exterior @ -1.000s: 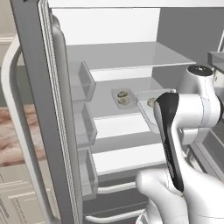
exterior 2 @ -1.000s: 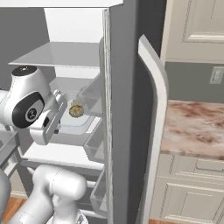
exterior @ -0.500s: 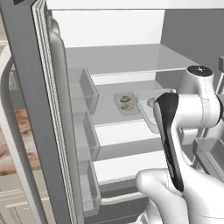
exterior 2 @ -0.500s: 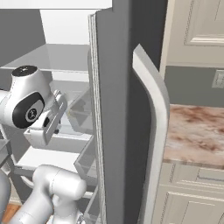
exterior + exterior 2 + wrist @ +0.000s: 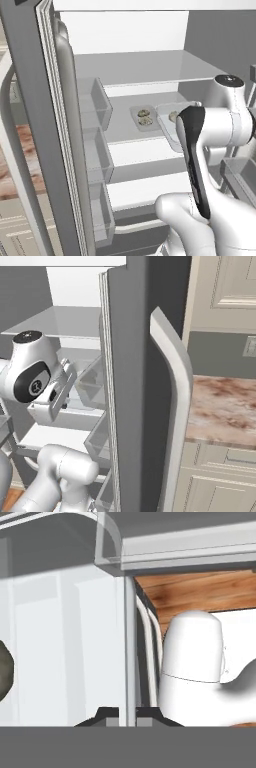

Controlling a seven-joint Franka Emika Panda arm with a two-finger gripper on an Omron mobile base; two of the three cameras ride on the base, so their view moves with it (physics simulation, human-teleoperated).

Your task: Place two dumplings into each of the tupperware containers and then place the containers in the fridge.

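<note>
Fridge (image 5: 150,70) shelf | far container (image 5: 144,118) two dumplings (image 5: 145,117) | near container (image 5: 172,125) half hidden by arm | claw (image 5: 127,712) clenched on its rim

You face the open fridge (image 5: 150,35), its left door (image 5: 45,125) swung out with bins (image 5: 95,102) stacked one above another on its inner side. On the middle shelf (image 5: 125,127) sits the left container, the right one (image 5: 167,122) held in your gripper partly behind the arm. Two dumplings (image 5: 144,116) lie in the left container, one behind the other. To the right of the right door (image 5: 145,381) runs a counter (image 5: 225,411) with cabinets (image 5: 220,481) below.
</note>
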